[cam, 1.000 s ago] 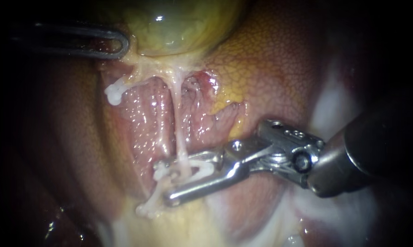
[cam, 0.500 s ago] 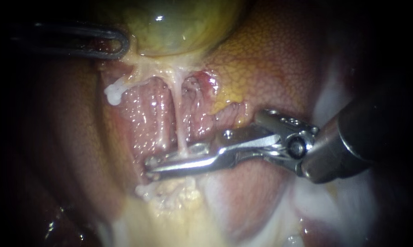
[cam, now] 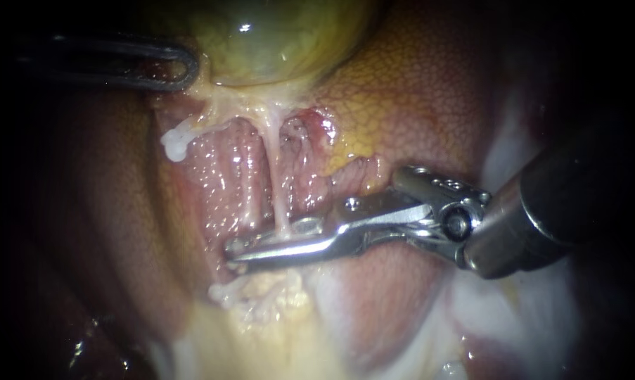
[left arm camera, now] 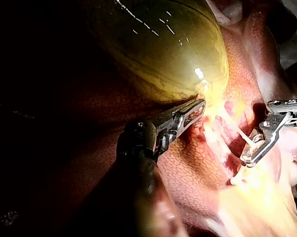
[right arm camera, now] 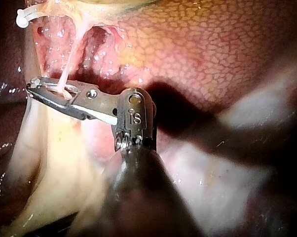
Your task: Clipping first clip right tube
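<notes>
My right tool (cam: 231, 255) is clamped across the right tube (cam: 276, 190), jaws pressed together on it; my left tool (cam: 189, 70) grips the gallbladder (cam: 275, 42) by its edge.

Bright centre, dark edges, wet glare

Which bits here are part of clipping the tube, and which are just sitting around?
In the job: right instrument, closed on the tube; left instrument, holding at the gallbladder.
Just there: liver; white stub off to one side; pale fatty lump beside the right instrument's tip.
</notes>
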You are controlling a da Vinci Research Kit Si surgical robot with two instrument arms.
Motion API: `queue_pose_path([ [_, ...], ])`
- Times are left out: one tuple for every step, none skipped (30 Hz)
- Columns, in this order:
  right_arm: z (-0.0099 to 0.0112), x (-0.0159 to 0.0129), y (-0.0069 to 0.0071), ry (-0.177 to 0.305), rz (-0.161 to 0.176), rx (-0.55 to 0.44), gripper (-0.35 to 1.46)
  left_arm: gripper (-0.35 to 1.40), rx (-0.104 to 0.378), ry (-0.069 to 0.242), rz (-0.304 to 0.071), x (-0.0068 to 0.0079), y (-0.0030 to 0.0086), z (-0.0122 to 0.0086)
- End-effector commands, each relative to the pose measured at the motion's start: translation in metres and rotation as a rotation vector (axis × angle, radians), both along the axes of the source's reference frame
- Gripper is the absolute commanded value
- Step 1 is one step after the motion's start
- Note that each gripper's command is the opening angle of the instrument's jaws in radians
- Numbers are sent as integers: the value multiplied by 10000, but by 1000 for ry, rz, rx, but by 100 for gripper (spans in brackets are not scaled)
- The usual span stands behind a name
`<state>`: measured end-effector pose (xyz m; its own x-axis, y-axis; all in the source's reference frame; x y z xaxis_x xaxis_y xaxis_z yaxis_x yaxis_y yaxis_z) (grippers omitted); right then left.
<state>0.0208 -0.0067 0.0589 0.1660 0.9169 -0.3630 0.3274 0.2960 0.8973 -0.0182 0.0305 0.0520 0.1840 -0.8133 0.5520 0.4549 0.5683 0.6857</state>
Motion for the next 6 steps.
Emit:
queue_pose_path([
  [0, 0, 0, 0, 0, 0, -35, -35, 0, 0, 0, 0, 0, 0],
  [0, 0, 0, 0, 0, 0, -35, -35, 0, 0, 0, 0, 0, 0],
  [0, 0, 0, 0, 0, -1, -35, -35, 0, 0, 0, 0, 0, 0],
  [1, 0, -1, 0, 0, -1, -35, -35, 0, 0, 0, 0, 0, 0],
  [1, 0, -1, 1, 0, -1, -35, -35, 0, 0, 0, 0, 0, 0],
  [1, 0, -1, 1, 0, -1, -35, -35, 0, 0, 0, 0, 0, 0],
])
